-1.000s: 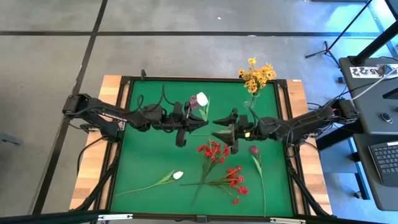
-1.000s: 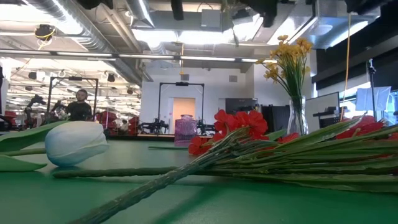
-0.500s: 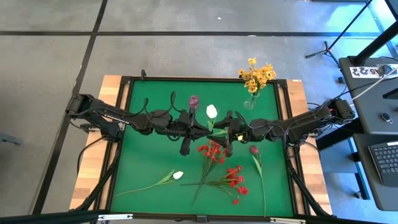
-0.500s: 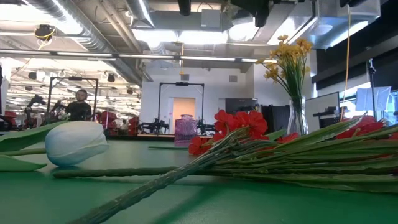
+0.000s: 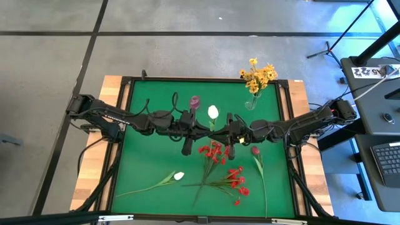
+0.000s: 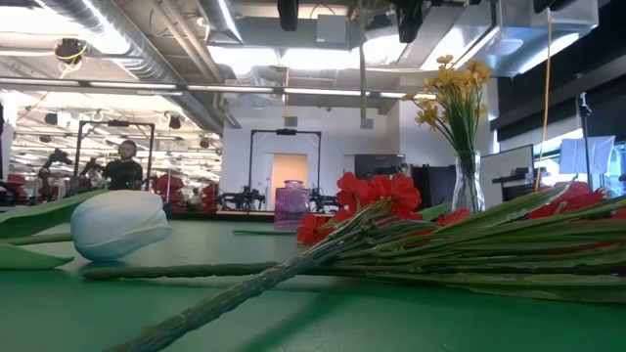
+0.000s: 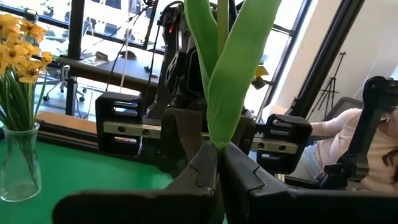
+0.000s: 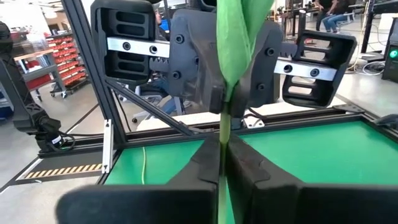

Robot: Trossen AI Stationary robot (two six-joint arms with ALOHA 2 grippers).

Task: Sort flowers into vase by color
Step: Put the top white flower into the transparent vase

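A white tulip (image 5: pixel 213 112) on a green stem stands upright in mid-air over the middle of the green table (image 5: pixel 150 156). My left gripper (image 5: pixel 205 129) and my right gripper (image 5: pixel 222 132) face each other, both shut on it. Its lower stem (image 6: pixel 362 68) hangs down in the low view. A second white tulip (image 5: pixel 179 176), red sprays (image 5: pixel 215 152), (image 5: pixel 236 181) and a dark pink tulip (image 5: pixel 255 150) lie flat on the table. Yellow flowers (image 5: pixel 258 75) stand in a glass vase (image 5: pixel 252 103) at the far right. A purple vase (image 5: pixel 195 100) stands at the far middle. My left gripper pinches the tulip's stem at the base of its leaves (image 7: pixel 217 140) between its two fingers. The fingers come level from the table's left, across the stem. My right gripper pinches the stem just below the leaves (image 8: pixel 222 134) between its two fingers, level from the table's right, across the stem. The tulip stands upright, lifted clear of the table.
The flowers on the table fill its near left, middle and right. The table's far left part is bare green mat. A raised dark frame (image 5: pixel 125 125) rims the table. Beyond it stand a desk with a keyboard (image 5: pixel 387 156) and a person (image 6: pixel 125 166) far off in the room.
My left gripper has carried the white tulip toward the table's right and a little nearer, uncovering the purple vase. My right gripper, open a second ago, has shut on the tulip's stem. Both arms have kept still in the last half second.
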